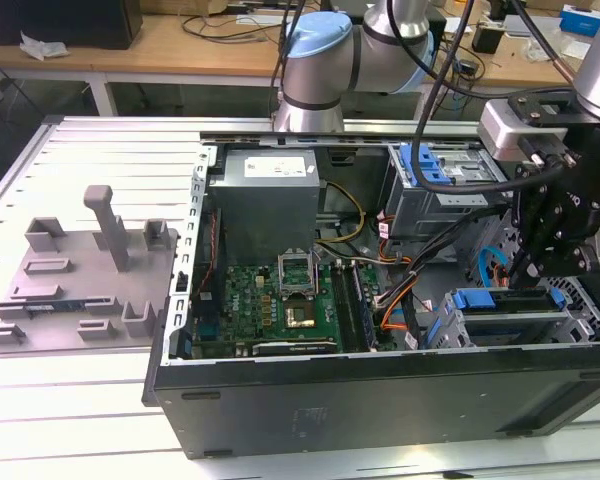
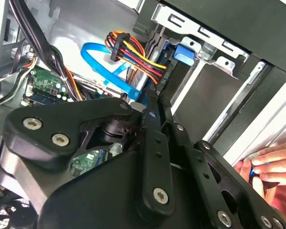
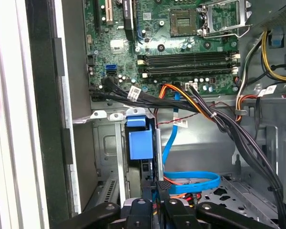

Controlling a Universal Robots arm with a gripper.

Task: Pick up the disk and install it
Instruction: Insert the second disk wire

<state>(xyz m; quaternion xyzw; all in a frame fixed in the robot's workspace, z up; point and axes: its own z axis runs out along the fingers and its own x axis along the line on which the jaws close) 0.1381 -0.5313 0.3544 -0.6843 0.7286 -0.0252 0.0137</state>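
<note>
Hand (image 1: pixel 542 262) hung low inside computer case (image 1: pixel 380 400), just above disk (image 1: pixel 505 305) in drive bay; fingers nearly closed. Cables (image 3: pixel 219 119) crowded close by.

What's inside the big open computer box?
Inside the computer case: a green motherboard, a grey power supply, coloured cables and blue-railed drive bays. The gripper hides what lies below it.

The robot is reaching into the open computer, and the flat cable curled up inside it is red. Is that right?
Not quite. The flat cable curled up inside the computer case is blue, not red, as the first wrist view shows. The rest is right: the gripper reaches down into the open case, at the exterior view's right.
</note>
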